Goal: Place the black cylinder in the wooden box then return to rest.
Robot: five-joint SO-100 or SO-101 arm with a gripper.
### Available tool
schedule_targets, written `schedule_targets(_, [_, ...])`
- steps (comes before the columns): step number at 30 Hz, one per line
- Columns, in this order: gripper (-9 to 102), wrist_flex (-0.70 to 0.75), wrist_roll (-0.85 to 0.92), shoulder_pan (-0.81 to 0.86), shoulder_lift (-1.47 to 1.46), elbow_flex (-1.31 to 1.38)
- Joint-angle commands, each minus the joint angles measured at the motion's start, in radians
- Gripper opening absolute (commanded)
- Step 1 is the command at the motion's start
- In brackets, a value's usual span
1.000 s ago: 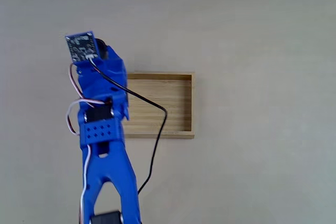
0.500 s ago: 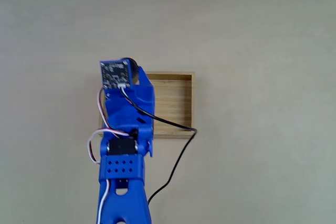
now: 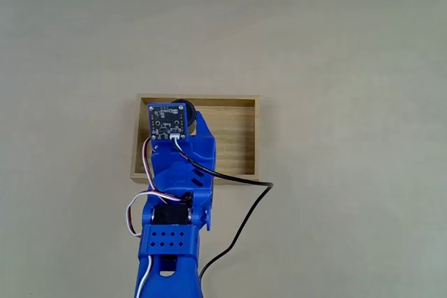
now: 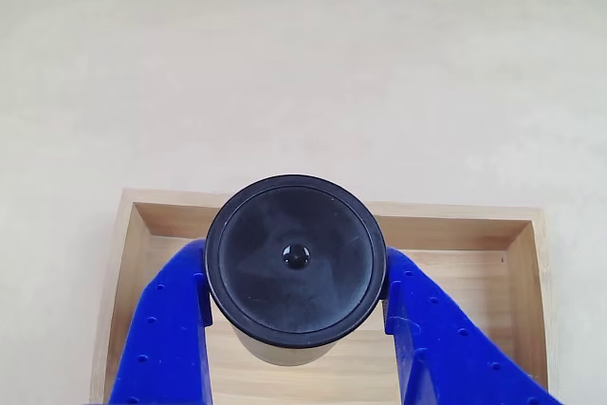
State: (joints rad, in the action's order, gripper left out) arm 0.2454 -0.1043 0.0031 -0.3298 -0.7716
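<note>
Presently: counter (image 3: 349, 47), pale, bare. Wooden box (image 4: 455, 282), shallow, low-walled. Claw (image 4: 296, 315), blue, clamped on black cylinder (image 4: 296, 258), held above the box's far-left part. Risk: early release from height, cylinder bouncing or tipping over the low wall.

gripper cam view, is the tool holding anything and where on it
Yes. The tool holds the black cylinder, one blue finger pressed on each side of its round wall just below the top rim, above the wooden box.
</note>
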Motion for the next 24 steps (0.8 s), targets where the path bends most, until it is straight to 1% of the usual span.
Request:
schedule_targets(1, [18,-0.057,0.014,0.017,-0.049,0.015])
schedule_targets(24, [18,-0.166,0.008,0.026,0.137,0.002])
